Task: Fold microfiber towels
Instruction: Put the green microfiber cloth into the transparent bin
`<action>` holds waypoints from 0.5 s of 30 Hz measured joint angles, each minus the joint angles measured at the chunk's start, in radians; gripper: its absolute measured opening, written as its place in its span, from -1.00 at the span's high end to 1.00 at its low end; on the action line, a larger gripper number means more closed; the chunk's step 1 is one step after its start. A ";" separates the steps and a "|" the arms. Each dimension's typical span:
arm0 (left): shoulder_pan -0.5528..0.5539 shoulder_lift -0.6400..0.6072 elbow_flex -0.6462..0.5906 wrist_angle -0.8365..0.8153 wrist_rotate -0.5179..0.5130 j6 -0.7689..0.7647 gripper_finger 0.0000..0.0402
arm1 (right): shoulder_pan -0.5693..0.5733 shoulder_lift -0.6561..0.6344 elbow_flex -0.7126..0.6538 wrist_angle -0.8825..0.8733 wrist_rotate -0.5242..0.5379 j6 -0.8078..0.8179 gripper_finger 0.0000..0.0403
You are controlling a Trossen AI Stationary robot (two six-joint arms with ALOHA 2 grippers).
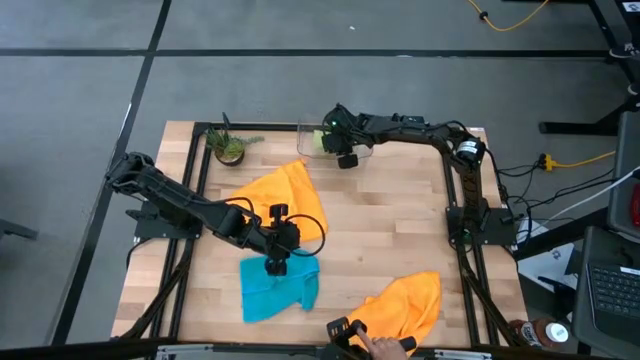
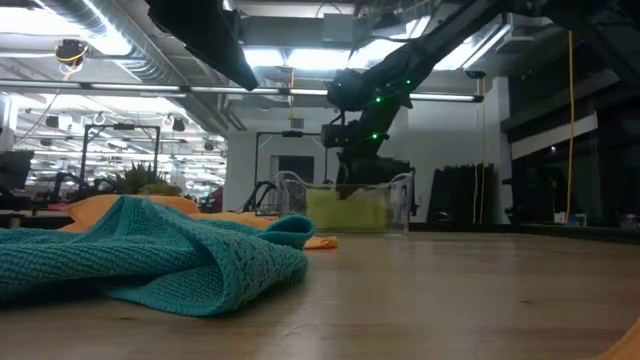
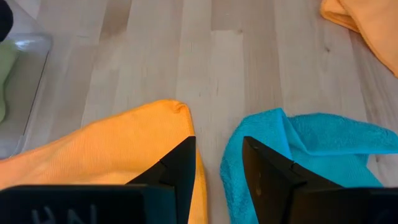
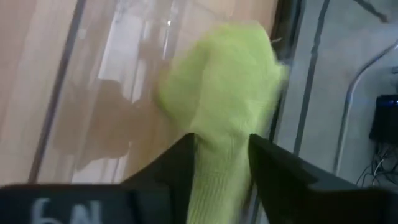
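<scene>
A light wooden slatted table (image 1: 390, 225) framed in black metal is seen from above, with both dark arms reaching over it. Near the middle left, a large orange microfiber towel (image 1: 288, 195) is spread in loose folds. At the near right edge a second orange microfiber towel (image 1: 410, 300) is bunched, with a person's hand (image 1: 383, 345) at its near side. A crumpled teal blue microfiber towel (image 1: 278, 285) is laid at the near centre, close beside the first orange one; in the low view it fills the left foreground (image 2: 150, 260).

At the far edge, a clear plastic bin (image 1: 318, 140) is placed right of a small potted green plant (image 1: 230, 148). A lime green microfiber towel (image 4: 217, 93) is bundled inside the bin, as is also seen through its wall in the low view (image 2: 345, 210).

The left gripper (image 3: 217, 155) is held well above the table, over the far edge of the teal towel, with its jaws partly apart and nothing gripped between them. The right gripper (image 4: 221, 149) is positioned over the bin, its fingers partly apart with the green cloth lying between them; whether the cloth is gripped cannot be told.
</scene>
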State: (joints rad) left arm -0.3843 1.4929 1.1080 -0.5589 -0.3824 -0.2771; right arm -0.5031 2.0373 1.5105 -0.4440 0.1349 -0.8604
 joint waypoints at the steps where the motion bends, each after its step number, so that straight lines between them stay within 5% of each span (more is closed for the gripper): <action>1: 0.000 0.000 0.000 -0.003 0.000 0.000 0.39 | 0.003 0.000 0.000 -0.009 0.001 0.004 0.11; 7: 0.000 0.000 0.000 -0.012 0.000 0.000 0.39 | 0.033 0.000 0.051 -0.122 0.001 0.022 -0.07; 15: 0.000 0.000 0.000 -0.011 0.000 0.000 0.39 | 0.019 -0.002 0.222 -0.215 -0.039 0.092 -0.01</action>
State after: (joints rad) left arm -0.3843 1.4929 1.1080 -0.5701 -0.3820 -0.2775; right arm -0.4840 2.0357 1.7324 -0.6590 0.0960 -0.7685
